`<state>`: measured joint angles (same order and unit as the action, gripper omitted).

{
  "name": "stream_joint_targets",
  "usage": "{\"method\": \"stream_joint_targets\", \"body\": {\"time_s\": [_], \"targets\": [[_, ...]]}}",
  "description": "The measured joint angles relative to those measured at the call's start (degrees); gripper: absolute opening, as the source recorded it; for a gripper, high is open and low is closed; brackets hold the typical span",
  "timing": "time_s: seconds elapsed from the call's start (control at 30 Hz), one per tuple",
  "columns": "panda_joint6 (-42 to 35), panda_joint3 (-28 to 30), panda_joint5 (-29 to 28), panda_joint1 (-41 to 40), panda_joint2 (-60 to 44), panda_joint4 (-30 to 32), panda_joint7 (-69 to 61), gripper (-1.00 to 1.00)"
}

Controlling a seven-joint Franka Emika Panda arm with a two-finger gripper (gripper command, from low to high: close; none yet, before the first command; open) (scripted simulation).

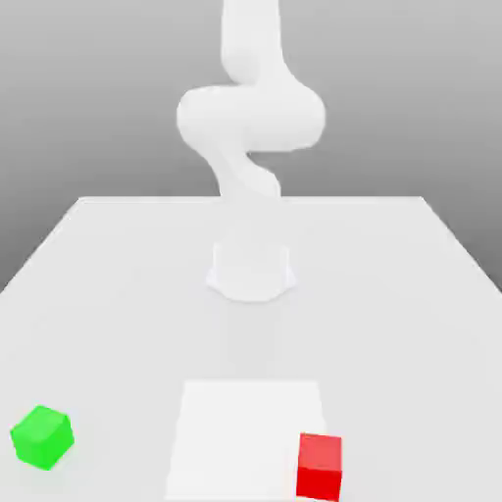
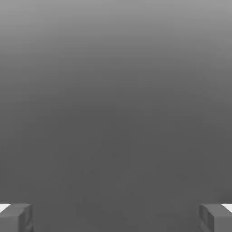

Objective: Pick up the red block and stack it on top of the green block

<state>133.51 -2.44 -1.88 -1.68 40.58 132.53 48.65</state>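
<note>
The red block (image 1: 320,467) rests on the table near the front edge, toward the exterior view's right. Far off toward the exterior view's left sits the green block (image 1: 42,437), also close to the front edge. The two cubes are well apart and nothing touches either. In the hand view my gripper (image 2: 116,217) is open: its two grey fingertips (image 2: 16,217) stand wide apart with nothing between them, against a plain grey backdrop. The white arm (image 1: 250,118) rises from its base (image 1: 252,275) at the table's middle, well behind both blocks.
A pale grey table (image 1: 118,294) carries everything. A brighter white square patch (image 1: 245,431) lies flat on it between the two blocks, and the red block overlaps its corner. The arm's base stands behind that patch.
</note>
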Motion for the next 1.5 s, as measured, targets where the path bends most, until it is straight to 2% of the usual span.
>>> {"method": "stream_joint_targets", "body": {"time_s": [0.27,0.5,0.67,0.87,1.0,1.03,1.27,1.4,1.5], "targets": [[5.59,-6.15,-6.56,-3.90,-17.22,2.43,9.55,0.00],[10.43,-9.22,-10.59,-5.45,-31.84,4.52,16.56,0.00],[14.24,-9.92,-10.85,-4.79,-41.74,6.13,19.72,0.00],[19.48,-11.57,-6.46,-4.16,-52.53,8.12,20.03,0.00],[25.69,-9.16,-9.22,-2.13,-60.61,7.17,22.56,0.00],[27.27,-8.17,-10.14,-1.31,-62.59,6.87,23.24,-1.00],[27.67,-8.01,-10.37,-1.18,-63.00,6.81,23.44,-1.00],[21.98,-10.82,-6.43,-3.20,-55.98,8.03,20.54,-1.00],[19.24,-7.95,-3.68,-6.11,-53.17,8.07,23.83,-1.00]]}}
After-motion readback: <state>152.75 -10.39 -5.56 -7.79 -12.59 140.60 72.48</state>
